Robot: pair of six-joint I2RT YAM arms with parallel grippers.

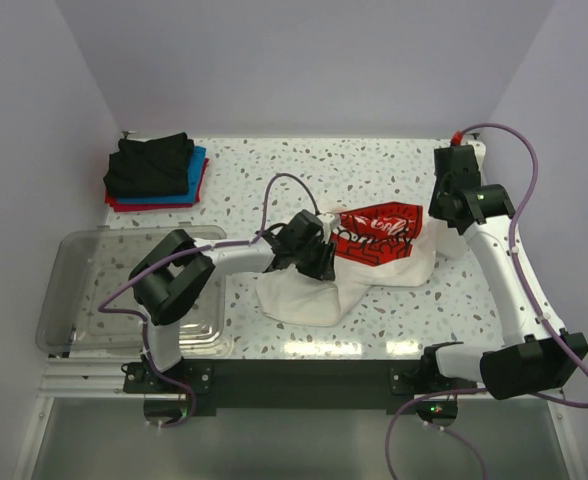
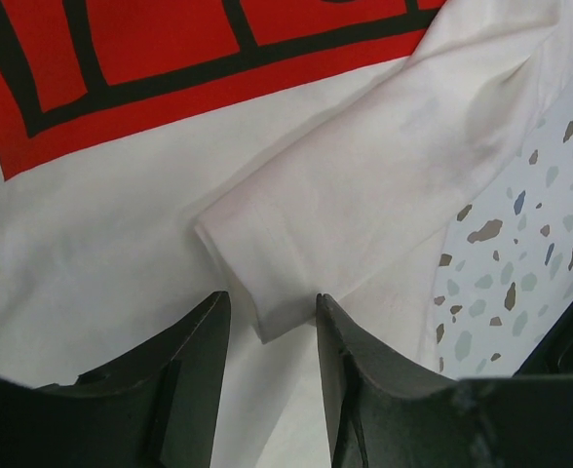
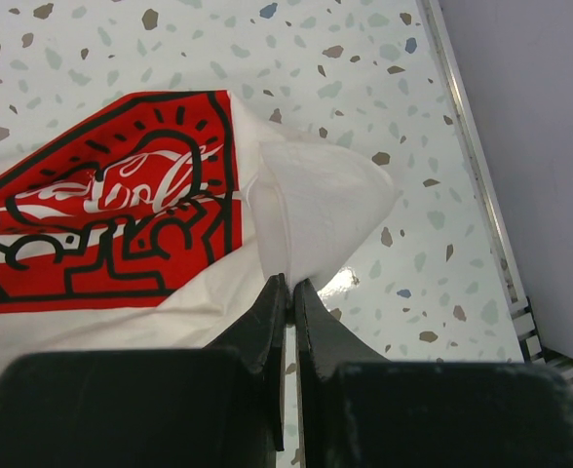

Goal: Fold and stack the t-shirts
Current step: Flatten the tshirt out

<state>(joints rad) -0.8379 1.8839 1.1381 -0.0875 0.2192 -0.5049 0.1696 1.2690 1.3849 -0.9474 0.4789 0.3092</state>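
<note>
Near left: a clear tub [image 1: 74, 262] sits on the table [image 1: 394, 165]. Centre: the white t-shirt [image 1: 309, 295] lies rumpled, red print up. Left claw [image 2: 272, 297]: released, jaws parted either side of a folded flap's end. Right claw [image 3: 288, 281]: clenched, grasping the shirt's right corner. Far left: folded t-shirts [image 1: 154, 170] are stacked, black on top, blue and red beneath.

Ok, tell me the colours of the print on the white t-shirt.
Print red with black outlines, white lettering; clearest in right wrist view.
</note>
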